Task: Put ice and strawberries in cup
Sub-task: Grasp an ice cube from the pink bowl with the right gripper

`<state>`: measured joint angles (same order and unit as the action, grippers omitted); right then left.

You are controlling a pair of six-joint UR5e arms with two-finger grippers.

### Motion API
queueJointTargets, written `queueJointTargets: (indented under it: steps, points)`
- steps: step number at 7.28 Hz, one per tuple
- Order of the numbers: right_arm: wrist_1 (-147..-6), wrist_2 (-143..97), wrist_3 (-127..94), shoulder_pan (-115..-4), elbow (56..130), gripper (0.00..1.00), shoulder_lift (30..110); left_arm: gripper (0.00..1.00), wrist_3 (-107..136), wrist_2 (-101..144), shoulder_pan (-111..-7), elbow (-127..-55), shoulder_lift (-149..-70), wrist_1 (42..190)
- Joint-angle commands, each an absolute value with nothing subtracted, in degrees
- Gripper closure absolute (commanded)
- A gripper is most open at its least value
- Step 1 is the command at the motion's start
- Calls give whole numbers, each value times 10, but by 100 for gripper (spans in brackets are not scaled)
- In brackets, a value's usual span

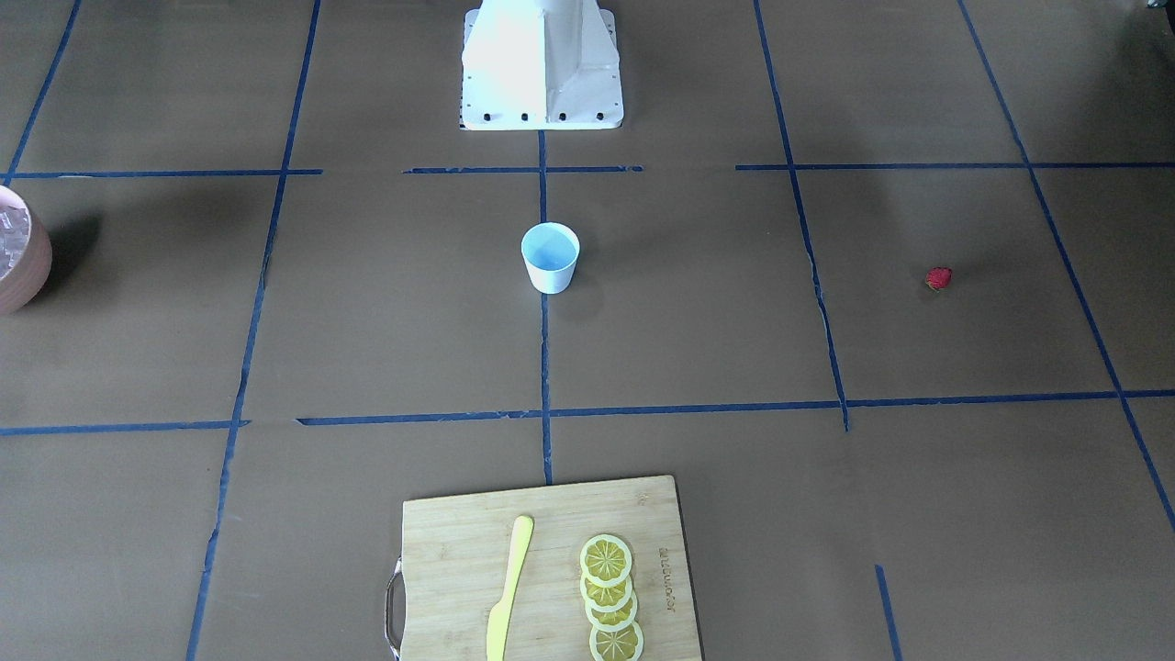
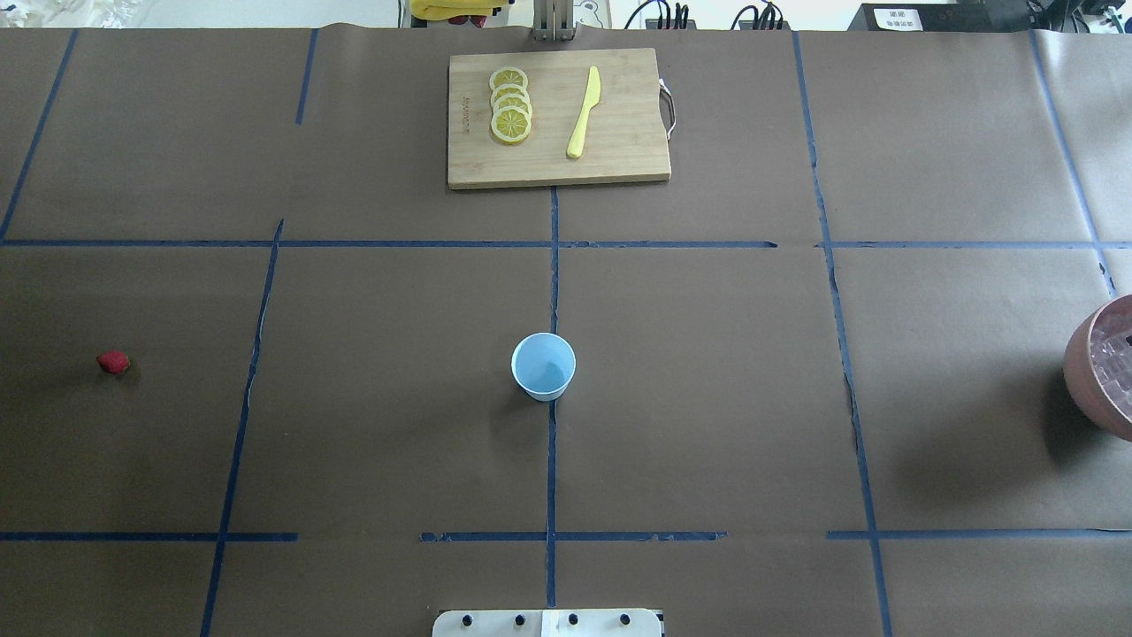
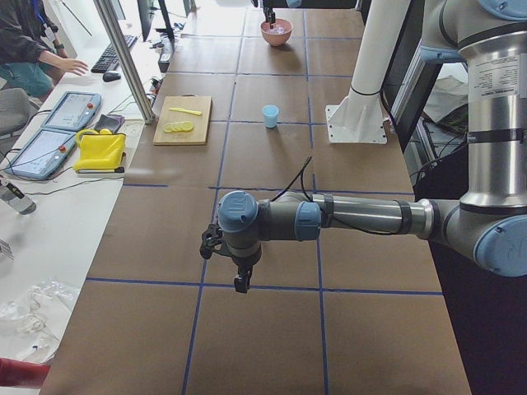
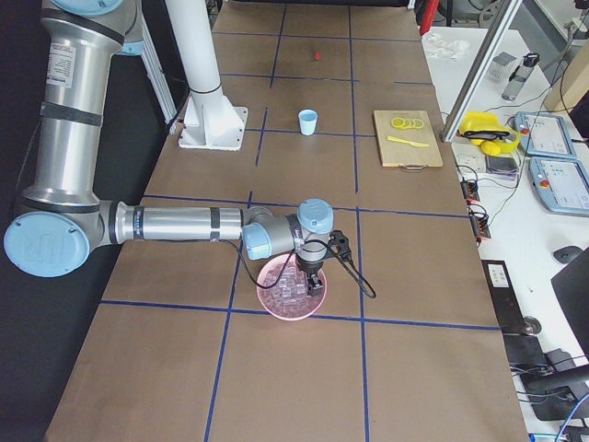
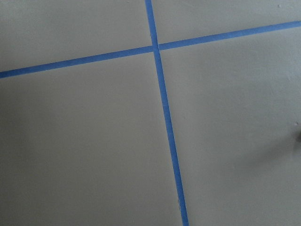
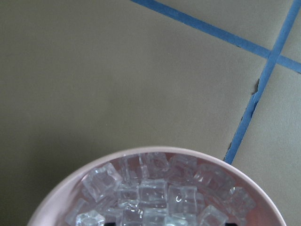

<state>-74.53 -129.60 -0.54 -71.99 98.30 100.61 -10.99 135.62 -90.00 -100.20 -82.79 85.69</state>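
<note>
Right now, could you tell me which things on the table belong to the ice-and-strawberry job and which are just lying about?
For the job:
cup
strawberry
ice, in the pinkish bowl

Just lying about:
cutting board
lemon slices
yellow knife

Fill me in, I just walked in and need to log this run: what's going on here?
Two robot arms are set to load the cup with ice and a strawberry. The right tool hangs right over the pink bowl of ice; it is mostly open. The left tool hangs over bare table. The strawberry lies alone, and the cup stands empty mid-table.
</note>
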Motion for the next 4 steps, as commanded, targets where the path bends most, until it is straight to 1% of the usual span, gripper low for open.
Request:
queueJointTargets:
  steps: [1, 4]
  points:
    - [-745, -1294, -6, -713, 977, 21, 1006, 0, -110, 1356, -900, -1002, -828, 857]
    - [-746, -1294, -5, -708, 977, 26, 1013, 0, -110, 1356, -900, -1002, -828, 857]
